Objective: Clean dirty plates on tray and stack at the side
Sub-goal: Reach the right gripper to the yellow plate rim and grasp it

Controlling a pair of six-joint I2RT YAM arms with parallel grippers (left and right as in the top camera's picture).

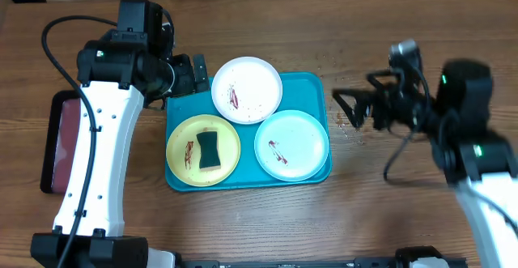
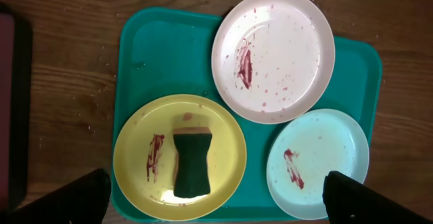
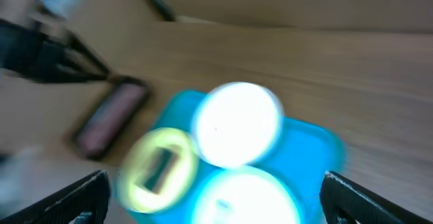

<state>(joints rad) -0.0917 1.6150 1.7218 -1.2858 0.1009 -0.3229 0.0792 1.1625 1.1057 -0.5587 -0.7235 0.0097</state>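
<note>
Three smeared plates lie on the turquoise tray [image 1: 314, 83] at the middle of the wooden surface [image 1: 364, 211]: the white plate [image 1: 247, 90] at the far edge, overhanging the rim, the yellow-green plate [image 1: 188, 148] near left, and the mint plate [image 1: 291, 144] near right. Each carries dark red streaks, and none is stacked at the side. A dark sponge [image 1: 210, 150] rests on the yellow-green plate, beside its smear.

The left tool [image 1: 194, 75] hangs above the tray's far left corner, just beside the white plate, its fingers spread wide and holding nothing. The right tool [image 1: 348, 110] hovers off the tray's right edge, also spread and empty; its wrist view is blurred. A maroon tray [image 1: 65, 138] sits at the far left.

Cleaning appears not yet begun, and the step in hand looks like the right tool's approach to the plates. The next move likely calls for one tool to drop onto the sponge, pinch it across its narrow waist and scrub, while the other steadies the light plate against sliding.
</note>
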